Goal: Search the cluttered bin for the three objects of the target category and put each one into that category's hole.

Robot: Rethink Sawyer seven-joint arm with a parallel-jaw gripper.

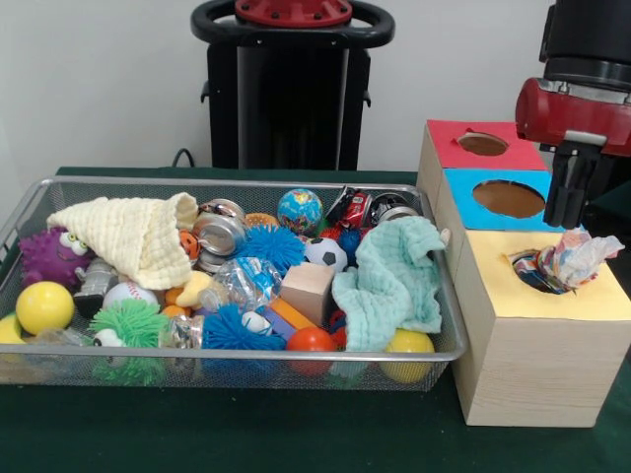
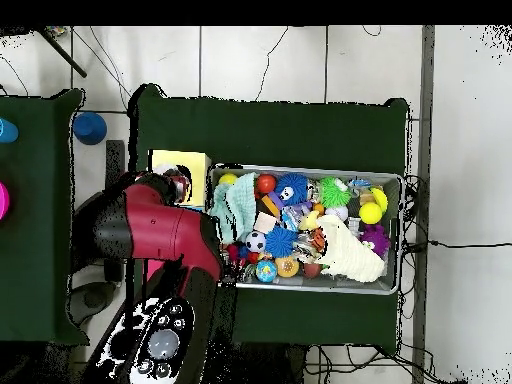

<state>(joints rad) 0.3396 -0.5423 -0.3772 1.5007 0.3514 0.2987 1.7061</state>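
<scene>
Red and black arm (image 1: 577, 103), round black pedestal head (image 1: 293, 22)

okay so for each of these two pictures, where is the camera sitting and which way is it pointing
Front view: across the table, angled downward, facing the wire bin and wooden box; the gripper hangs above the yellow hole.
Overhead view: above, looking straight down; the red arm covers most of the box.
Both show bin, box, green cloth.

Front view: low, close, facing wire bin (image 1: 237, 286) and wooden box (image 1: 527, 325). Overhead view: high, straight down, farther. Both share bin (image 2: 305, 228), box (image 2: 180, 163).
</scene>
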